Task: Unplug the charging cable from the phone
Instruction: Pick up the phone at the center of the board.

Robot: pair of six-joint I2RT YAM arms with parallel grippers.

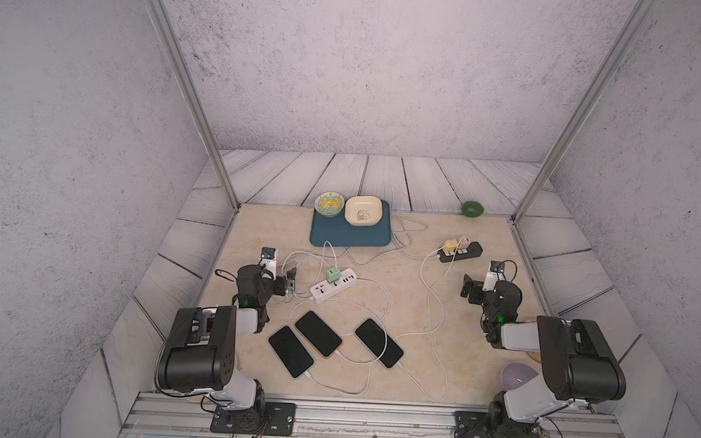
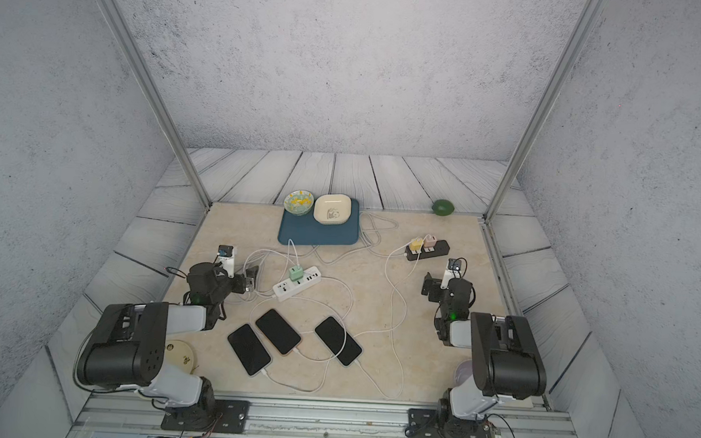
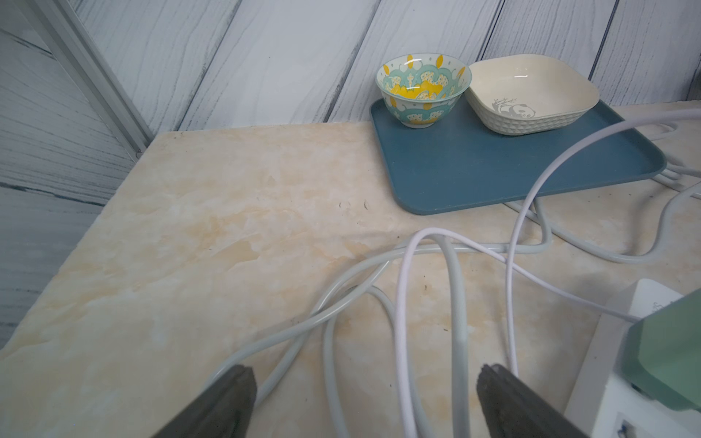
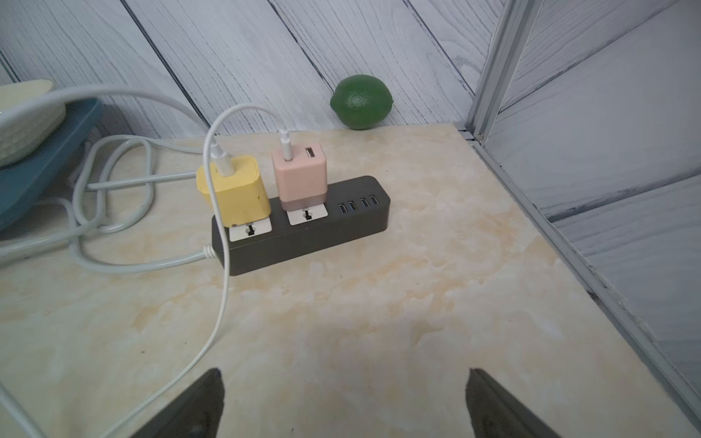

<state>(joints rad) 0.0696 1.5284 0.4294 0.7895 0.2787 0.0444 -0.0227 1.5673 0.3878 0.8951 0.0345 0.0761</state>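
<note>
1. Three phones lie face up, side by side, on the near middle of the desk (image 1: 257, 231): left phone (image 1: 291, 351), middle phone (image 1: 318, 334), right phone (image 1: 379, 343).
2. White charging cables (image 1: 309, 375) are plugged into the near end of each one.
3. The left tool (image 1: 291, 283) hangs released and empty over loose cords, just left of the white power strip (image 1: 333, 289).
4. The right tool (image 1: 466, 287) is spread wide too, holding nothing, near the black power strip (image 1: 462, 252) and well apart from the phones.
</note>
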